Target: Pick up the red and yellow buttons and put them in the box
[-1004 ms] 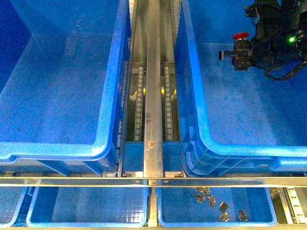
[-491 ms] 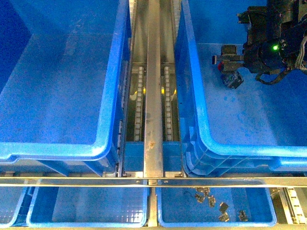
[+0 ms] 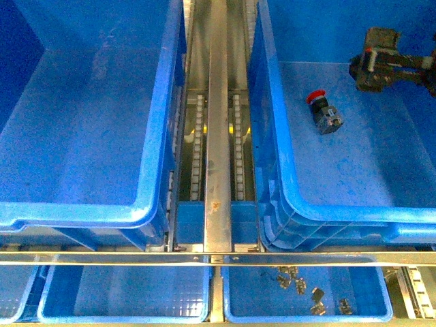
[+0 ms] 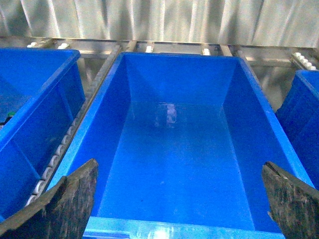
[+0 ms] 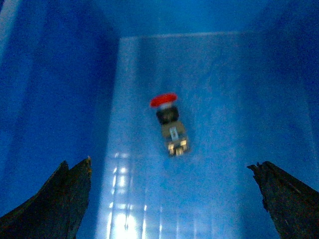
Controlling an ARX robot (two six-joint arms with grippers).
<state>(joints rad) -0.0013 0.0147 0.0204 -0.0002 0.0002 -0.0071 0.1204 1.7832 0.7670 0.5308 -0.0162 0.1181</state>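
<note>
— Steel roller track is seen between the left bin and the box. Claws?
— Left gripper: spread wide, nothing held. Right gripper: likewise. The red button is found on the box floor, centred just ahead of it. It is judged light, rigid and slick-capped; the block body should be gripped.

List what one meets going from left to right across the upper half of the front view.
Left blue bin → metal rail → left wall of the box → red button, lying on the box's floor → right gripper.
</note>
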